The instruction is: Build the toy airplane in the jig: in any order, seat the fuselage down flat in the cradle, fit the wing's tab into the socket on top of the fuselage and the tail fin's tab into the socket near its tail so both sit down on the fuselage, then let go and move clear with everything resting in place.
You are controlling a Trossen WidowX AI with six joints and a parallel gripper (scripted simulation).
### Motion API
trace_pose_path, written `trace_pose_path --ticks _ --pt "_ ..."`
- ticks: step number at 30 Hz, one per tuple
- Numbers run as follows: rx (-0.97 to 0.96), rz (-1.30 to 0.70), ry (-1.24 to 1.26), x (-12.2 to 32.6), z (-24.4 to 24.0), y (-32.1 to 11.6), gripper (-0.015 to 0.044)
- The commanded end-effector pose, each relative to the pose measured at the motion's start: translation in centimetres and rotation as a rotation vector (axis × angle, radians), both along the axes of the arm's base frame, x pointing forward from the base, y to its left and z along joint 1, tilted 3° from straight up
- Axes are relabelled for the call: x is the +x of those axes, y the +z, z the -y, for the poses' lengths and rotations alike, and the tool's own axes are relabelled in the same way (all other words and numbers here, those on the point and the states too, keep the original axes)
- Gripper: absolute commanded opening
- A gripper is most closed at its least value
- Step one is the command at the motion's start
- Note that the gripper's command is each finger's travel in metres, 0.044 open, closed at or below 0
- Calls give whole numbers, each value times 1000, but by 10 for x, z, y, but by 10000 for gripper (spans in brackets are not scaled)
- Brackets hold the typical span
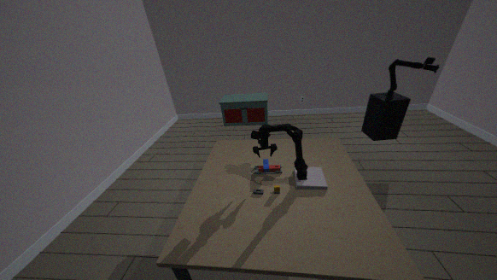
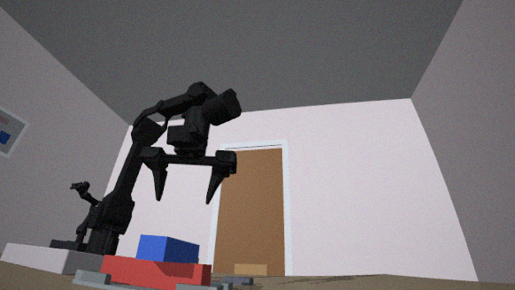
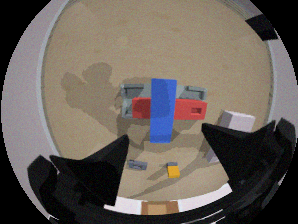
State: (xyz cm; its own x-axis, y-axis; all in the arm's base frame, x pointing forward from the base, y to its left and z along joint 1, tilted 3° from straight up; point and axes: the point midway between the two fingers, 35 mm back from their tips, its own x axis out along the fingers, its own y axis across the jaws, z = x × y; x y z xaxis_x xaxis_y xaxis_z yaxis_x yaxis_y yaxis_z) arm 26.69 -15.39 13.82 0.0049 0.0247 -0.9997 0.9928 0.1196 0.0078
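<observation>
1. Black parallel-jaw gripper (image 1: 265,154) (image 2: 183,202) (image 3: 165,133) is hanging wide open, holding nothing, above the blue wing (image 1: 266,164) (image 2: 166,248) (image 3: 163,110) in the top view.
2. Exterior: its fingertips are pointing down, clear of the wing, which is lying on the red fuselage (image 1: 275,168) (image 2: 155,271) (image 3: 190,109).
3. Wrist: the wing's long axis is crossing the fuselage's, which is running left-right in the grey cradle (image 1: 256,172) (image 2: 91,277) (image 3: 127,110).

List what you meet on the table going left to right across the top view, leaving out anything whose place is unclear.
Small grey piece → blue wing → yellow piece → white slab
</observation>
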Motion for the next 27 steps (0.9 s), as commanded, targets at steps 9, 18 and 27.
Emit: trace_pose_path --ticks 9,18,27 --pt "-4 25 1154 1 1 -2 440" --pt "-5 31 1401 2 1 -3 440" --pt "-5 31 1401 2 1 -3 440"
